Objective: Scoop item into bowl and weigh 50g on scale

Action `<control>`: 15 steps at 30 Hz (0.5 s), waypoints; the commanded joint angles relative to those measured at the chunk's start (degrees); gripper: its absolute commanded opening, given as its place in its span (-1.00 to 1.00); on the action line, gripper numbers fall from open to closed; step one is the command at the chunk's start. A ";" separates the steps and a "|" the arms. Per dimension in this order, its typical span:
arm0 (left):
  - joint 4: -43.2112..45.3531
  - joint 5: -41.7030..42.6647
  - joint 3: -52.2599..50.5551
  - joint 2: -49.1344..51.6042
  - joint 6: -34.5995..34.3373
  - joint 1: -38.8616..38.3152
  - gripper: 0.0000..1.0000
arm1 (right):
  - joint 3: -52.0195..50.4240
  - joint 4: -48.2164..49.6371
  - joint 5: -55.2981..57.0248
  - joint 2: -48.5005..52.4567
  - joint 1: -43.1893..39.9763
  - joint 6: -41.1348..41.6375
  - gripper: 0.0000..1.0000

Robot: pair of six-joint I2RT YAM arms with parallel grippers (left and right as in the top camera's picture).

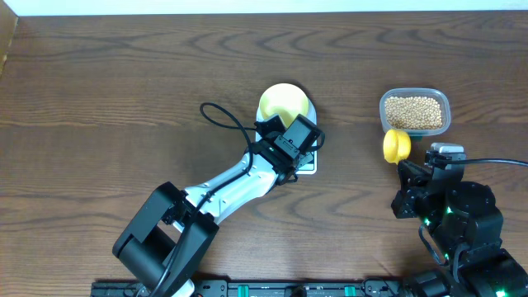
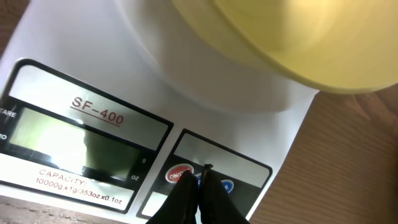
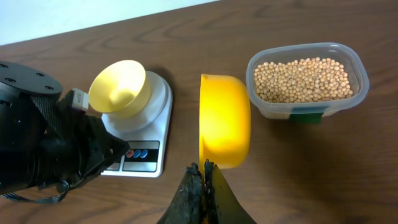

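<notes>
Presently, the beans (image 3: 305,78) (small, round, matt tan) all lie in the clear plastic tub (image 3: 357,93) at the right; none shows in the bowl (image 3: 121,87). This smooth, pale-yellow dish sits on the round white platform of the scale (image 3: 158,124). The glossy yellow scoop (image 3: 224,121) is held on edge beside the tub, empty. The right gripper (image 3: 204,180) has its fingers pressed together at the scoop's base, evidently clamped on a hidden handle. The left gripper (image 2: 198,186), fingers together, points at the middle blue button beside the grey display; contact cannot be confirmed.

Judged step: zeroing the scale. Recommended method — press straight down and lightly, avoid the neighbouring buttons, and stay off the platform so the bowl is tared cleanly.
</notes>
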 commanded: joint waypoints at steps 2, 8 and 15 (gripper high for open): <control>-0.04 -2.03 -0.17 0.98 0.57 -0.13 -0.86 | 0.70 0.20 0.66 0.02 -0.35 0.46 -0.98; 0.00 -2.03 -0.17 2.29 0.55 -0.13 -0.85 | 0.70 0.17 0.66 0.02 -0.35 0.46 -0.98; 0.20 -2.03 -0.17 2.93 0.52 -0.13 -0.86 | 0.70 0.17 0.66 0.02 -0.35 0.46 -0.98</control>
